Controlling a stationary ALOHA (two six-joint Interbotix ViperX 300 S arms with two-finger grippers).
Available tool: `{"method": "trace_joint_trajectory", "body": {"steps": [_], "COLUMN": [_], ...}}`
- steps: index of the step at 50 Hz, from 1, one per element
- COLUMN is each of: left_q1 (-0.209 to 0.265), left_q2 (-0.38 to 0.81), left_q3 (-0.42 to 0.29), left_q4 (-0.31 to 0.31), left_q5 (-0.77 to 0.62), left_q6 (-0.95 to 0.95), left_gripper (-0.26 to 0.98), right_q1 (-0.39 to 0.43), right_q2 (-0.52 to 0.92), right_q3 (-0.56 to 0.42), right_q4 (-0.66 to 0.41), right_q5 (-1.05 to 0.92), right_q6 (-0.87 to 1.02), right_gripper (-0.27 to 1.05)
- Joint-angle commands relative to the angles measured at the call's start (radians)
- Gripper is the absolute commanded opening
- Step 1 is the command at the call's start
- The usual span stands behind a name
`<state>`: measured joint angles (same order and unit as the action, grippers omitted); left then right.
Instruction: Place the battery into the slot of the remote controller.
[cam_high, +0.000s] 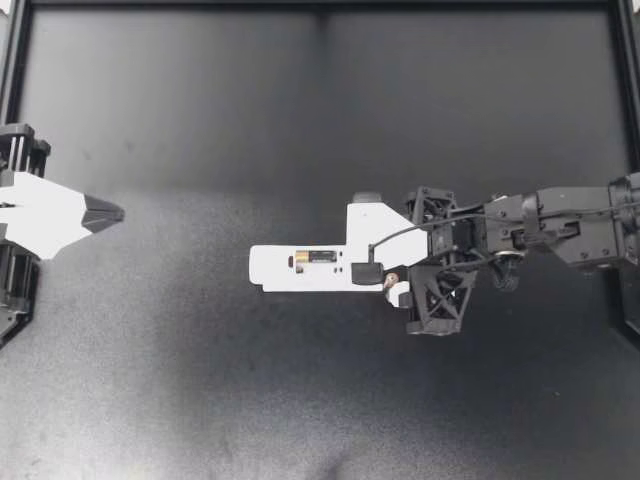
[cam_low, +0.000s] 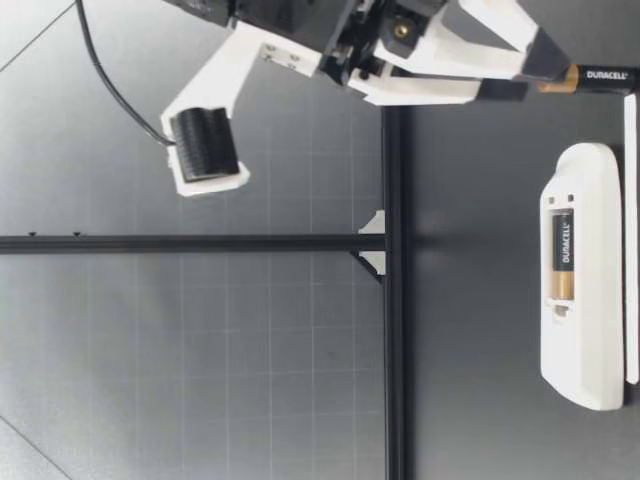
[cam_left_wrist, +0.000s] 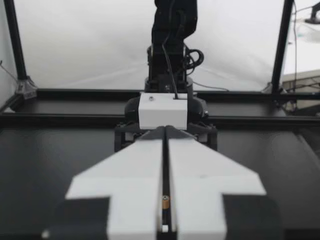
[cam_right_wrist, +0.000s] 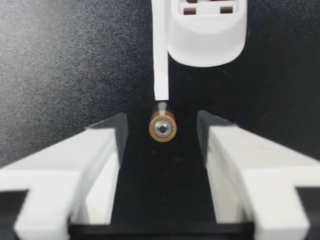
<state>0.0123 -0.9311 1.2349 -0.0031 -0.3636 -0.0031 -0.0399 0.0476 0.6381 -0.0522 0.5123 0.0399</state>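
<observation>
Approx. halfway, I'd say. The remote (cam_high: 270, 272) lies flat on the table (cam_high: 200, 390) w/ its battery compartment open upward. One seated battery (cam_high: 318, 257) lies lengthwise in it. Can't tell if a free bay is left beside it.

A second, loose battery (cam_right_wrist: 162, 128) is outside, just off the remote's end nearest the right arm. It looks to be standing on end, tho I can't say whether it rests on the table. The right gripper (cam_high: 390, 268) hangs over it w/ fingers spread. There's a gap on each side of the loose battery, i.e. nothing is gripped.

What's left, prob.: close on the loose battery, carry it to the compartment, seat it.

A thin white strip (cam_right_wrist: 160, 50), maybe the cover, lies along the remote's side. The left gripper (cam_high: 115, 212) is well apart from the remote, on the side away from the right arm, fingers pressed together, empty.
</observation>
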Motion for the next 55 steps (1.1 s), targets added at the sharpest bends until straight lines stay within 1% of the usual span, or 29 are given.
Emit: {"method": "trace_joint_trajectory", "body": {"steps": [1, 16, 40, 49, 55], "left_q1": [0.003, 0.003, 0.003, 0.003, 0.003], "left_q2": [0.008, 0.008, 0.008, 0.011, 0.063], "left_q3": [-0.011, -0.012, -0.011, -0.009, -0.014], "left_q4": [0.0, 0.0, 0.0, 0.0, -0.003], "left_q5": [-0.008, -0.009, -0.008, 0.0, 0.009], "left_q6": [0.0, 0.0, 0.0, 0.0, 0.0], "left_gripper": [-0.17, -0.17, -0.17, -0.17, -0.17], "right_q1": [-0.005, -0.006, -0.006, -0.006, -0.006], "right_q2": [-0.005, 0.009, 0.015, -0.005, -0.048], "right_q3": [-0.02, -0.02, -0.032, -0.032, -0.029], "right_q4": [-0.005, -0.021, -0.023, -0.023, -0.023], "right_q5": [-0.008, -0.008, 0.005, 0.012, 0.006], "right_q6": [0.002, 0.005, -0.002, 0.0, 0.002], "right_gripper": [0.52, 0.49, 0.15, 0.09, 0.08]}}
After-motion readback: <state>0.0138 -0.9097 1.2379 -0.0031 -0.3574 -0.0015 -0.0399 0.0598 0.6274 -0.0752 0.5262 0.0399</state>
